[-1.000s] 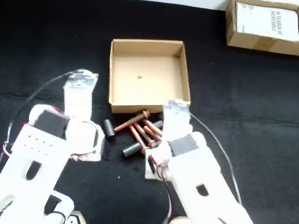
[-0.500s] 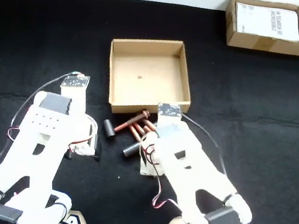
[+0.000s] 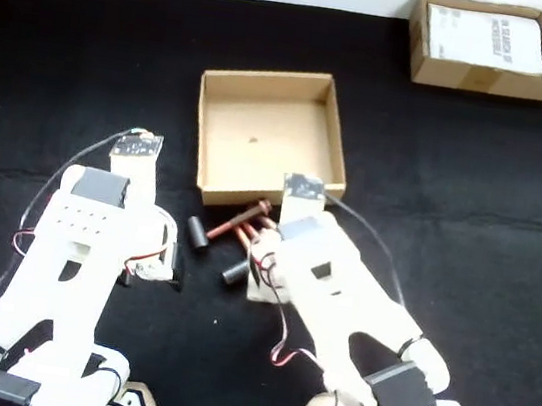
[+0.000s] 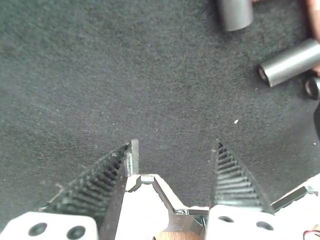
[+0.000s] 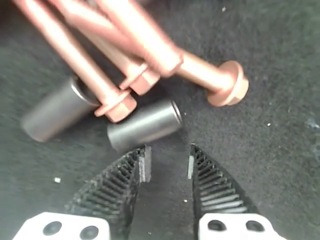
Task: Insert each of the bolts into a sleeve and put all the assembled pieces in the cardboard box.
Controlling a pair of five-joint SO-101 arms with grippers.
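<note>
Right end effector [image 5: 167, 161], spread, is hovering just short of a sleeve [image 5: 145, 125] among the bolts [image 5: 205, 75] beside the cardboard box [image 3: 200, 133], likely lining up a grasp. Left end effector [image 4: 175, 150] is hanging spread over bare surface [image 4: 100, 75].

1. High view: bright, even light, seemingly from overhead. No hard shadows fall on the black table [image 3: 475, 191].
2. The white shells of the left arm [image 3: 83, 247] and right arm [image 3: 339, 293] glare against the dark cloth, and their top faces are nearly washed out.
3. Cardboard box [image 3: 268, 79]: soft shade along the inner walls, floor evenly lit.
4. Right wrist view: pale streaks of glare run along the bolts [image 5: 150, 45]. A dull sheen band lies on the sleeve [image 5: 145, 125].
5. Left wrist view: strong highlight on the grey sleeve [image 4: 292, 62]. The toothed faces of the left end effector [image 4: 175, 147] sit in their own shade.
</note>
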